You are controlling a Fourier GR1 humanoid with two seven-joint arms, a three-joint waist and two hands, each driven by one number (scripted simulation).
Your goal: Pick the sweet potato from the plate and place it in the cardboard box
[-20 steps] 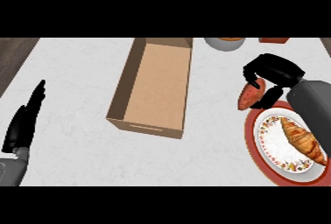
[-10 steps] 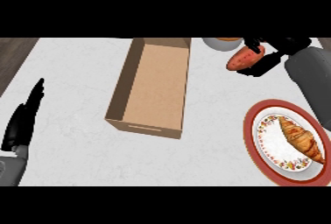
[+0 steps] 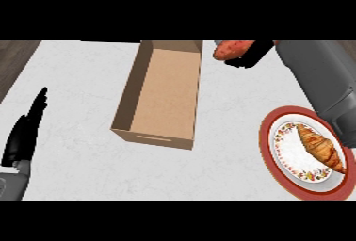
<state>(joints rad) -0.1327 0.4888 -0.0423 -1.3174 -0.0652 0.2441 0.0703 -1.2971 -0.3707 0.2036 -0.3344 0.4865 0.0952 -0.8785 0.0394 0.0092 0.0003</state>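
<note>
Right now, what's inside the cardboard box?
Nothing shows inside the cardboard box: only its bare brown floor and inner walls. The sweet potato sits in the right robot hand, just right of the box's far end. The near wall hides a little of the floor.

The sweet potato [image 3: 231,48] is reddish orange, the cardboard box [image 3: 164,92] plain tan. The plate [image 3: 295,153] is white, red-rimmed, with a flecked floral band, and holds a golden-brown croissant [image 3: 321,146].
</note>
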